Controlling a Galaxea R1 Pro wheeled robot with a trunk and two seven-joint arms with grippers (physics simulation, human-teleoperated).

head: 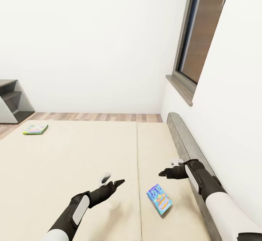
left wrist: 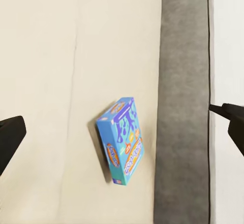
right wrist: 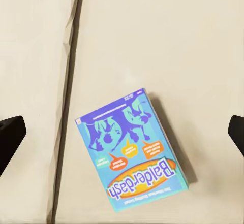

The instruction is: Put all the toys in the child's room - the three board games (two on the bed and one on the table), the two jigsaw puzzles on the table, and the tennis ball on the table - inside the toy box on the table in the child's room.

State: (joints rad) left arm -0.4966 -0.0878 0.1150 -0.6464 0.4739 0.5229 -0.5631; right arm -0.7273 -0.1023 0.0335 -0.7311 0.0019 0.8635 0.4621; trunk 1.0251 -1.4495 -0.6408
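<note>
Board games lie on the bed (head: 72, 161): the blue board game (head: 159, 199) rests flat on the cream bedding, near the grey padded headboard (head: 189, 146) and just beside the seam between the two mattress halves, on the side nearer the headboard. Its lid is bright blue with darker blue figures, orange speech bubbles and an orange oval lettered "Balderdash", as the right wrist view (right wrist: 133, 150) shows; the left wrist view (left wrist: 122, 140) shows it lying close to the headboard, apart from it. A second board game (head: 35, 129), pale with green edges and coloured print, lies flat far off at the opposite corner of the bed, near the wood plank floor (head: 94, 117).

The left gripper (head: 111, 181) hovers over the bedding on the other side of the seam from the blue box, its fingers spread wide and holding nothing. The right gripper (head: 168, 169) hangs over the bed beside the headboard, above the blue box, its fingers also spread wide and empty.

A grey shelf unit (head: 12, 101) stands against the white wall, and a dark-framed window (head: 198, 33) sits in the wall above the headboard
</note>
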